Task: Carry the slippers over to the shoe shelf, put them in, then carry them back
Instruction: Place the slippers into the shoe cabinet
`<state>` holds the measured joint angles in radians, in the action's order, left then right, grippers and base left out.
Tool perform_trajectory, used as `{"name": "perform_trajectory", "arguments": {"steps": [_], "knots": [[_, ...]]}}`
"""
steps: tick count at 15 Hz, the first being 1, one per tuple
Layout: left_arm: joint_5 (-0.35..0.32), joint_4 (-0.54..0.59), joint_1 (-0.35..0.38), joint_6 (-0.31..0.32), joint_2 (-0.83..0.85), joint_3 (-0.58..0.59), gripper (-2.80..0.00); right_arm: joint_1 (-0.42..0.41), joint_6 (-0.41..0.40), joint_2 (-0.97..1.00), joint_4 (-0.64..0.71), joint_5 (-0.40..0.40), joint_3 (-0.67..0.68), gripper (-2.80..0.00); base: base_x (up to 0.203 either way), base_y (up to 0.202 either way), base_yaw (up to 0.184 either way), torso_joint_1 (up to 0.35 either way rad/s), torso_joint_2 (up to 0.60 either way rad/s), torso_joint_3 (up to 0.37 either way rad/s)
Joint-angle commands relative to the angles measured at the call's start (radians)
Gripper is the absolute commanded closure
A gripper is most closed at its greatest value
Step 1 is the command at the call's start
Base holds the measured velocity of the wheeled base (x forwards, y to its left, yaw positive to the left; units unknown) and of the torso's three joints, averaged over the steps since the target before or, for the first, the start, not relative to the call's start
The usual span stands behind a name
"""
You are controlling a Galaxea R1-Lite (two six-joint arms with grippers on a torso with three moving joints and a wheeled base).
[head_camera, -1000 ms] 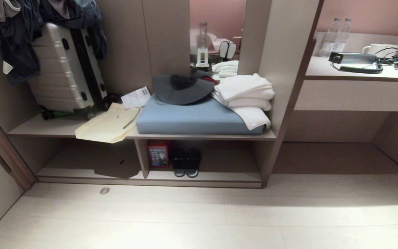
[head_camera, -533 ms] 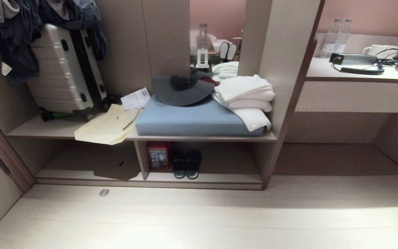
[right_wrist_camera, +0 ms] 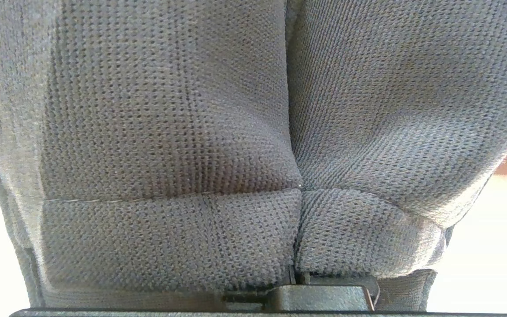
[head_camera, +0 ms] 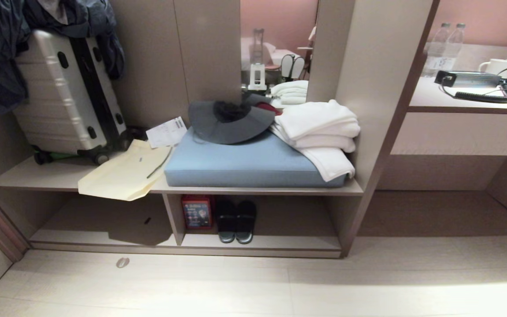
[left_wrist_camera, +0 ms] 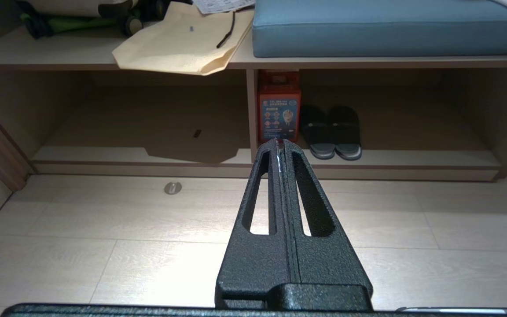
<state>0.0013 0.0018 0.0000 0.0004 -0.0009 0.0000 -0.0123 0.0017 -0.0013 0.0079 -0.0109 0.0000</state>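
Right gripper (right_wrist_camera: 299, 281), clamped on the grey-blue slippers (right_wrist_camera: 244, 145), is carrying them toward the shoe shelf (head_camera: 280, 241) at twelve o'clock; next, reach into the free space beside the dark pair (head_camera: 236, 221).

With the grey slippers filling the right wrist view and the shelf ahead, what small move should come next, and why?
Probably roll the base a little closer. The slippers are clamped in the right gripper, while the shoe shelf sits across open floor, with free board beside the dark pair.
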Motion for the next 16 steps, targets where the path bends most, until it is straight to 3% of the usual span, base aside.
{"name": "perform_trajectory", "arguments": {"steps": [1,16], "knots": [[0.000,0.000,0.000,0.001,0.001,0.000,0.00,0.000,0.000,-0.002,0.000,0.000,0.002,0.00,0.066,0.000,0.002,0.007,0.01,0.001],[0.000,-0.002,0.002,-0.007,0.001,0.002,0.00,0.000,-0.012,-0.002,0.000,0.006,0.001,0.00,0.000,0.000,0.000,0.002,0.00,-0.169]]}}
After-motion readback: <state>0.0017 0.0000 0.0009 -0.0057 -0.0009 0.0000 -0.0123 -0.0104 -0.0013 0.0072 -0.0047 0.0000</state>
